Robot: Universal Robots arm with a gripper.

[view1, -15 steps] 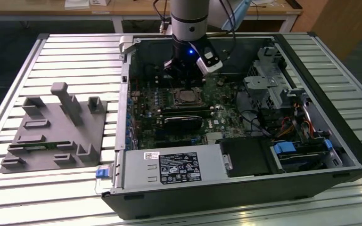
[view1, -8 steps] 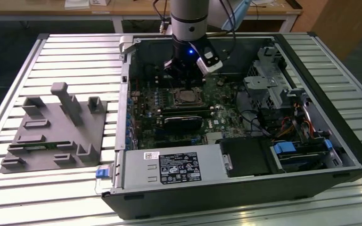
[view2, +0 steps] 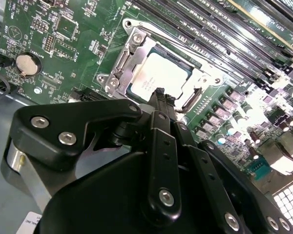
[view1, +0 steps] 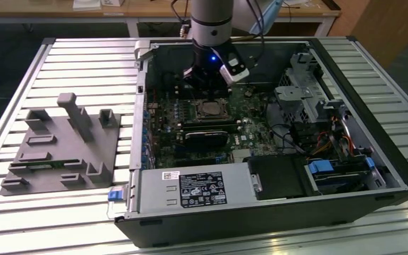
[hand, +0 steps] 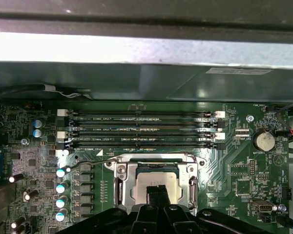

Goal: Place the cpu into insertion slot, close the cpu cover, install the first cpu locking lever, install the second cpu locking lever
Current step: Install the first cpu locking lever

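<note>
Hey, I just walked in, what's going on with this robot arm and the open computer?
A single robot arm is reaching down into an open computer case, with its claw poised just above the insertion slot on the motherboard. The cpu already sits in the slot, and the cpu cover lies flat around it. The claw is shut and holds nothing I can see. Whether the locking levers are latched is hard to tell.

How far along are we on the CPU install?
Done: the cpu sits in the insertion slot, and the cpu cover looks lowered around it. In hand: the gripper, jaws shut and holding nothing, hangs right over the chip. Left: a wire lever juts out beside the socket, so the locking levers appear unlatched.
</note>
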